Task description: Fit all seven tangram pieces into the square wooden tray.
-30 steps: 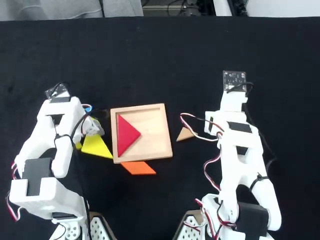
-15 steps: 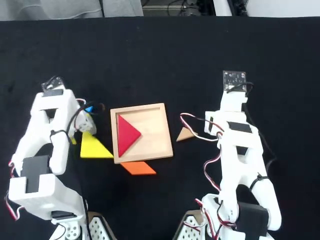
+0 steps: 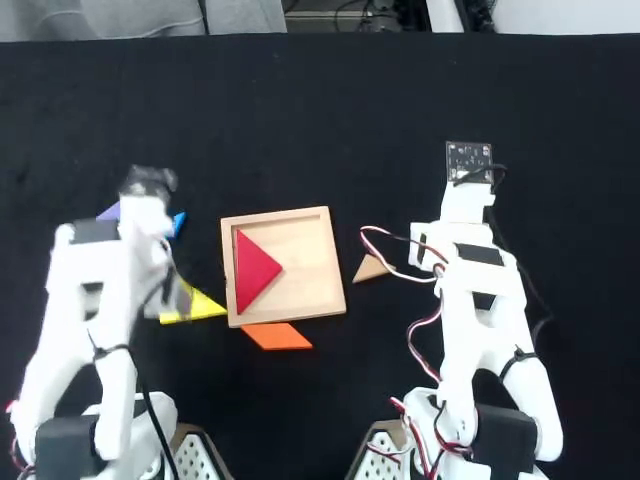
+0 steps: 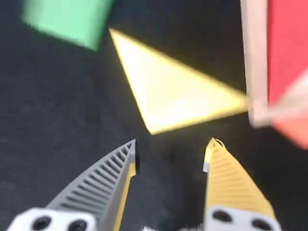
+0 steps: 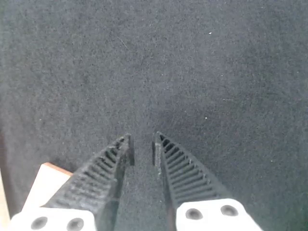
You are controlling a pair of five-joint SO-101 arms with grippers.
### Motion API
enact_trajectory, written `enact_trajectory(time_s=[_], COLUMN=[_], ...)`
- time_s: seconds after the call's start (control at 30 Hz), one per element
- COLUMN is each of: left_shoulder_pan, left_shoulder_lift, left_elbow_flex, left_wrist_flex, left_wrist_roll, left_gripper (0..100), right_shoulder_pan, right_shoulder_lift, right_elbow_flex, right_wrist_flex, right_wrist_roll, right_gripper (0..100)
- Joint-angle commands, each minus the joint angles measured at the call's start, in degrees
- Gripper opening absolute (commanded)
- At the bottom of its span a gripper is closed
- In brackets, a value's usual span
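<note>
Closest to us, the left pincer [image 4: 172, 144] hangs released, its two fingers spread wide with nothing between them, above the black tabletop [image 4: 48, 120]. Just ahead of its fingertips lies the yellow triangle [image 4: 178, 96], flat on the cloth. Its long edge runs slantwise to the line between the fingers, so we judge the coming grasp depends on turning the wrist to meet that edge squarely. One sharp tip of the triangle reaches the wall of the wooden tray [image 4: 254, 62], but we cannot tell whether the two touch. Inside that wall sits the red triangle [image 4: 288, 43], already laid in. The green square [image 4: 67, 19] rests beyond the yellow piece's other end, apart from it. From above, the yellow piece sits by the tray's near left corner, half hidden under the left arm, which is clearly the nearer one. Farther off, on the tray's other side, the right pincer [image 5: 143, 139] is drawn in to a narrow slit, grasping nothing. The tan triangle [image 3: 370, 268] lies near it, between that arm and the tray.
</note>
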Motion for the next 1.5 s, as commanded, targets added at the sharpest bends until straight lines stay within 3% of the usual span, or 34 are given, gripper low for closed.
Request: enact_trajectory(time_s=[0.0, 0.23, 0.43, 0.73, 1.0, 1.47], left_shoulder_pan=[1.2, 0.9, -5.3, -10.1, -5.1, -10.9], left_shoulder_lift=[-1.4, 9.5, 19.0, 21.7, 22.4, 22.3], left_elbow_flex=[7.7, 6.5, -0.4, -10.3, -10.3, -11.4], left_wrist_flex=[-5.0, -11.3, -18.4, -17.9, -7.0, -27.3], left_wrist_roll=[-4.7, -8.6, -11.3, -16.1, -16.2, -16.1], left_gripper=[23, 23, 23, 23, 23, 23], right_shoulder_pan=[-1.0, -1.0, -1.0, -1.0, -1.0, -1.0], right_shoulder_lift=[-2.6, -2.6, -2.6, -2.6, -2.6, -2.6], right_elbow_flex=[-0.2, -0.1, -0.1, -0.1, -0.1, -0.1], right_wrist_flex=[-0.7, -0.7, -0.7, -0.8, -0.8, -0.8], right_wrist_roll=[0.4, 0.4, 0.4, 0.4, 0.4, 0.4], right_gripper=[7.7, 7.7, 7.7, 7.7, 7.7, 7.7])
